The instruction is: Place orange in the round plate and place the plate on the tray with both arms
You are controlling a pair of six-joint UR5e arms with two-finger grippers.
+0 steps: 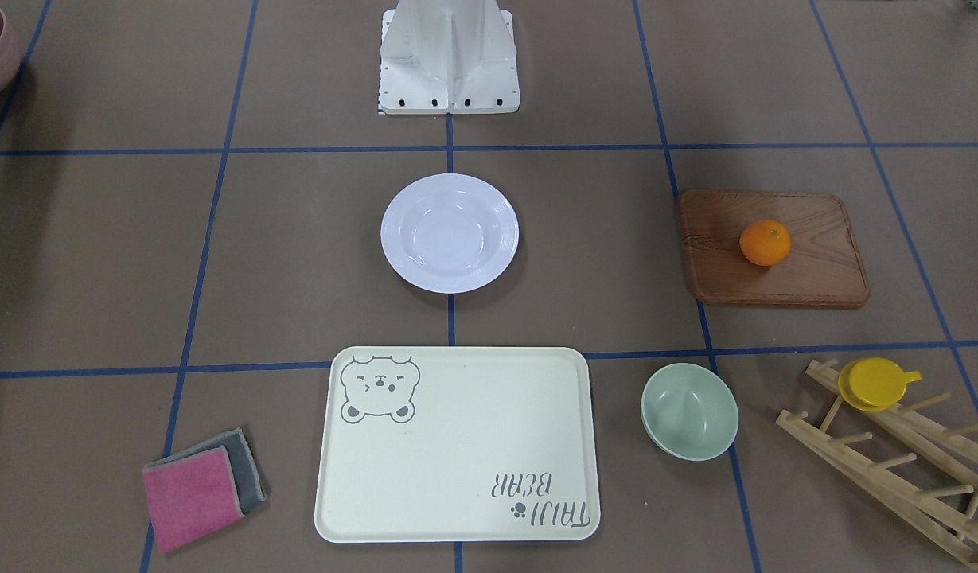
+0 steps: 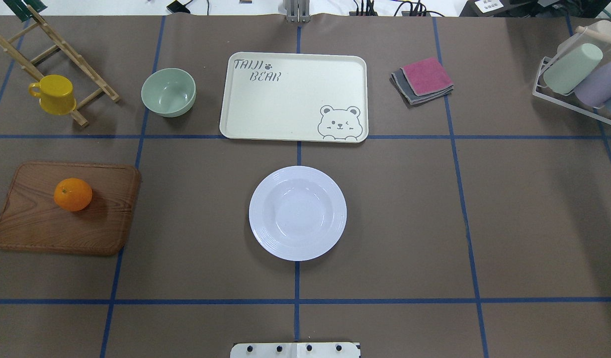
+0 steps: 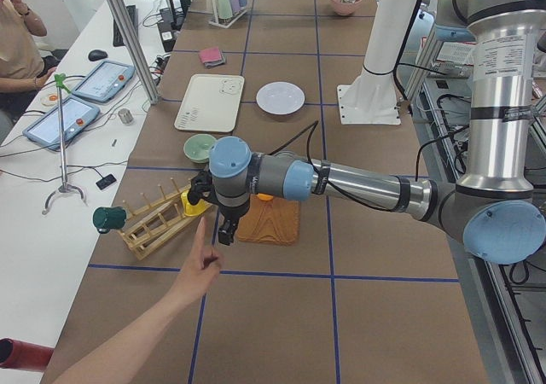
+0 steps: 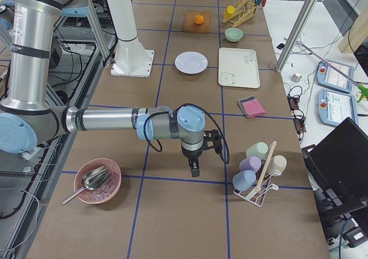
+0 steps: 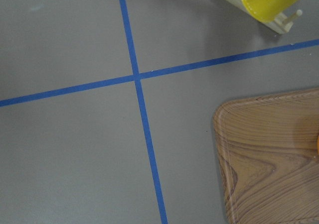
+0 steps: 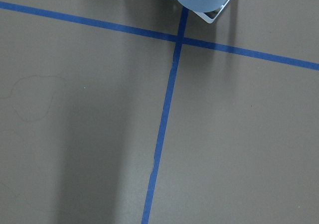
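Observation:
The orange (image 2: 73, 194) rests on a brown wooden board (image 2: 37, 223) at the table's left side. In the table's middle stands the round plate (image 2: 298, 213), white and with nothing in it. Beyond it lies the cream tray (image 2: 295, 99) with the bear drawing. Both arms hang over the table's ends, outside the overhead view. The left gripper (image 3: 223, 230) points down near the board's outer edge. The right gripper (image 4: 194, 168) points down over a tape crossing beside a cup rack (image 4: 256, 172). Neither wrist view shows fingers, so I cannot tell whether either gripper is open or shut.
A pale-green bowl (image 2: 168, 92) and a yellow cup (image 2: 54, 94) on a wooden rack stand left of the tray. Folded cloths (image 2: 424, 79) lie to its right. A person's hand (image 3: 200, 260) shows in front of the left camera. A pink bowl (image 4: 98, 181) sits under the right arm.

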